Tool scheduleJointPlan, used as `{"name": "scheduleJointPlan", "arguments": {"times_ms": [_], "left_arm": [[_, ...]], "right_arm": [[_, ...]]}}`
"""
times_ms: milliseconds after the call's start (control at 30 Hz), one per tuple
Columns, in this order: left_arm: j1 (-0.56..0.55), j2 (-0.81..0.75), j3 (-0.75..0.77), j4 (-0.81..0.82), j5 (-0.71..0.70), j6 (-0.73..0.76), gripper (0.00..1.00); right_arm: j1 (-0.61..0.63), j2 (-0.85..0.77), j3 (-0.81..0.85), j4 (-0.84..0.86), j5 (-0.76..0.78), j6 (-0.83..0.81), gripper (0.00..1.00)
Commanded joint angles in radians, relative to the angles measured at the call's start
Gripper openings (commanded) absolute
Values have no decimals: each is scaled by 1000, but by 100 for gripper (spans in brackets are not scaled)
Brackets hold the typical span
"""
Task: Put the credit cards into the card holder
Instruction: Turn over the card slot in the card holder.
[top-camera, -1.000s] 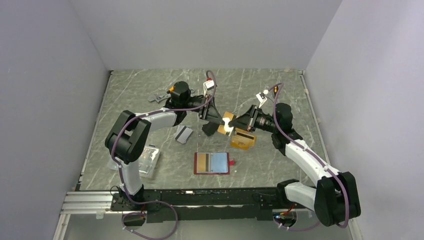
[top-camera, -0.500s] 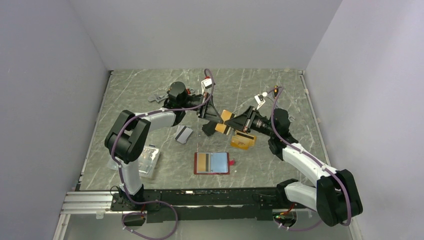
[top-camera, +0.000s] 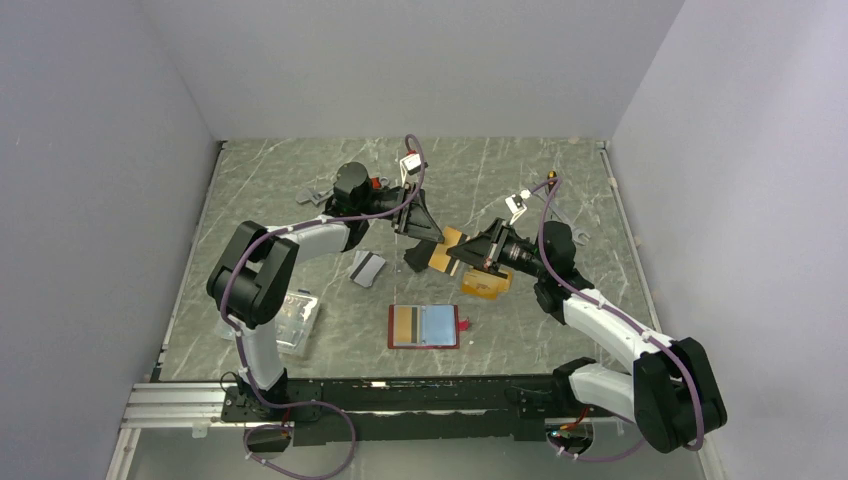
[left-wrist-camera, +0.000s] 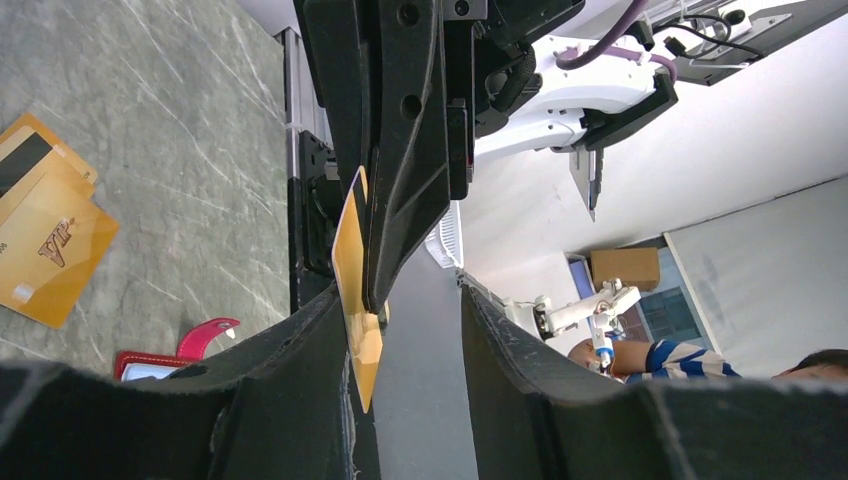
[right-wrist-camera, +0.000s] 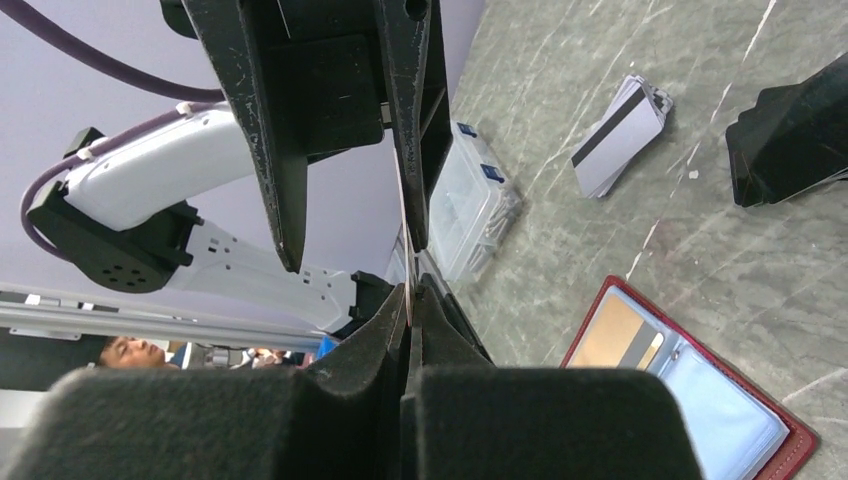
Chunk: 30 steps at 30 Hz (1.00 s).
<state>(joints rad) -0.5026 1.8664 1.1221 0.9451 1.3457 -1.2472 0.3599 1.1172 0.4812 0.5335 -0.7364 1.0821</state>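
An orange-gold credit card (top-camera: 445, 250) hangs above the table between my two grippers. My right gripper (top-camera: 460, 256) is shut on its edge; in the right wrist view the card is a thin line (right-wrist-camera: 406, 255) pinched at my right gripper (right-wrist-camera: 408, 292). My left gripper (top-camera: 430, 238) is open, and the card (left-wrist-camera: 352, 290) rests against the left one of its fingers (left-wrist-camera: 300, 350), with a gap on the other side at my left gripper (left-wrist-camera: 405, 300). The red card holder (top-camera: 424, 326) lies open near the front, one orange card in its left pocket.
More orange cards (top-camera: 486, 283) lie right of the grippers and silver cards with a dark stripe (top-camera: 367, 268) to their left. A black flat rectangle (top-camera: 418, 257) sits under the left gripper. A clear plastic box (top-camera: 295, 322) stands at the front left.
The left gripper has opened and released the orange card, while the right gripper has shut on it. Both grippers have shifted slightly left.
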Motion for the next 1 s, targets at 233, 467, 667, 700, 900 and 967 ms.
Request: {"name": "scheduleJointPlan", "arguments": {"times_ms": [233, 467, 667, 700, 900, 967], "left_arm": [[21, -75, 28, 184, 4, -127, 47], [86, -94, 40, 150, 27, -80, 48], [129, -192, 145, -852, -6, 814, 62], [120, -202, 224, -1222, -95, 1117, 64], [61, -271, 208, -1653, -455, 1612, 70], [41, -304, 142, -1658, -542, 1679, 70]], "right_arm": [[60, 9, 3, -151, 33, -119, 0], [69, -51, -34, -243, 29, -162, 0], [70, -113, -76, -347, 40, -207, 0], [72, -114, -89, -359, 49, -212, 0], [116, -83, -130, -479, 145, -266, 0], [130, -74, -132, -498, 181, -276, 0]]}}
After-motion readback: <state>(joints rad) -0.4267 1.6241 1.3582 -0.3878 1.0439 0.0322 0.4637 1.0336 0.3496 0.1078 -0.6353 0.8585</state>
